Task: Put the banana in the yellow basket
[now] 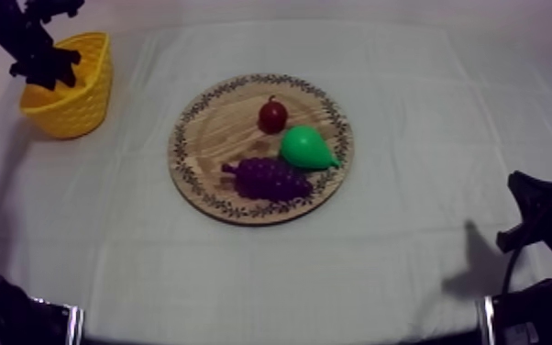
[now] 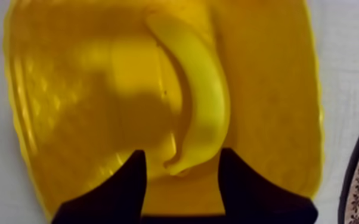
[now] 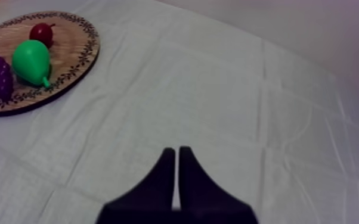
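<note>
Left gripper [image 2: 182, 152] hangs over the yellow basket [image 2: 62, 113], jaws spread with nothing gripped; the banana [image 2: 204, 101] lies inside the basket, just past the fingertips. Right gripper [image 3: 177, 152] sits low over bare cloth [image 3: 217, 89], jaws pressed together. On the wooden board [image 1: 208, 128]: pear [image 1: 303, 147], grapes [image 1: 270, 177], small red fruit [image 1: 272, 116].

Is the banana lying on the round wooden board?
No, the banana lies inside the yellow basket beneath the left gripper, while the wooden board holds a small red fruit, a pear and a bunch of grapes.
</note>
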